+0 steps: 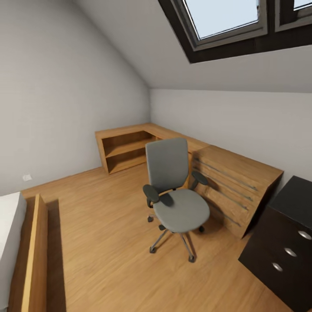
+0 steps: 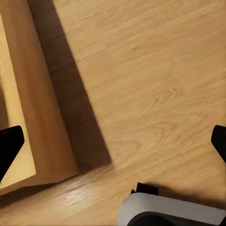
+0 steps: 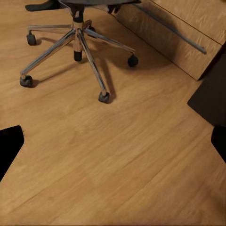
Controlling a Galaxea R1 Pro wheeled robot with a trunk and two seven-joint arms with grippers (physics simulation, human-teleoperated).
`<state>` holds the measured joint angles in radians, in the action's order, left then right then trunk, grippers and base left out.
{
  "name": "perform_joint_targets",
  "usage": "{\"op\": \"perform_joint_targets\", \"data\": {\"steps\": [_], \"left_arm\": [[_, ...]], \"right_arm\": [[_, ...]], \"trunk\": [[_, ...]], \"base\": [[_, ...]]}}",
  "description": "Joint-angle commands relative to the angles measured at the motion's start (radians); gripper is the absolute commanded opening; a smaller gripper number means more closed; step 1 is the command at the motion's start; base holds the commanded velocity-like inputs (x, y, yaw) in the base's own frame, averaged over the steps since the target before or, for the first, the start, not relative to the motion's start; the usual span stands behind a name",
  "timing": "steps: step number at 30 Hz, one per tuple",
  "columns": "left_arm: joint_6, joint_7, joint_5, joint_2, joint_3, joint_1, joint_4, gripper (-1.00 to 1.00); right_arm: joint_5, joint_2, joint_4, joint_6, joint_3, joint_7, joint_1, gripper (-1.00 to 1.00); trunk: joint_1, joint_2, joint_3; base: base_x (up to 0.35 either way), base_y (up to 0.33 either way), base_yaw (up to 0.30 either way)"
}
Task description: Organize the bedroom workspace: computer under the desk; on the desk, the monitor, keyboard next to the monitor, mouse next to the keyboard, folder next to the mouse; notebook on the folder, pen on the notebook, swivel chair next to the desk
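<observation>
wood plank floor filled the head view, where the swivel chair stood by the light wooden dresser, its seat bare, well apart from the desk at the edge. left wrist view: the left gripper spread wide over floor beside a wooden frame. right wrist view: the right gripper wide too, holding nothing, chair base ahead. chair placement looked undone.
</observation>
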<state>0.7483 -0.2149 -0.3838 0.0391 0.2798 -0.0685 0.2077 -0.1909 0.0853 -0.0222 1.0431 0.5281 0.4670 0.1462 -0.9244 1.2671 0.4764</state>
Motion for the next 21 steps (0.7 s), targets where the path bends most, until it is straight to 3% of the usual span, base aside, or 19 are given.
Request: {"op": "perform_joint_targets", "data": {"steps": [1, 7, 21], "left_arm": [[0.0, -0.006, -0.006, 0.001, 0.009, -0.001, 0.002, 1.0], [-0.001, -0.005, -0.005, 0.001, 0.008, -0.001, 0.002, 1.0], [-0.001, -0.004, -0.004, 0.0, 0.009, -0.001, 0.002, 1.0]], "right_arm": [[-0.009, 0.001, -0.002, 0.004, 0.009, 0.001, 0.001, 1.0], [-0.009, 0.001, -0.002, 0.004, 0.008, 0.001, 0.001, 1.0], [-0.009, 0.0, -0.002, 0.004, 0.008, 0.001, 0.001, 1.0]], "trunk": [[-0.001, 0.0, 0.001], [-0.001, 0.0, 0.001], [-0.001, 0.0, 0.001]], "base": [[0.318, 0.0, 0.279], [0.163, 0.0, 0.279], [0.021, 0.0, 0.279]]}}
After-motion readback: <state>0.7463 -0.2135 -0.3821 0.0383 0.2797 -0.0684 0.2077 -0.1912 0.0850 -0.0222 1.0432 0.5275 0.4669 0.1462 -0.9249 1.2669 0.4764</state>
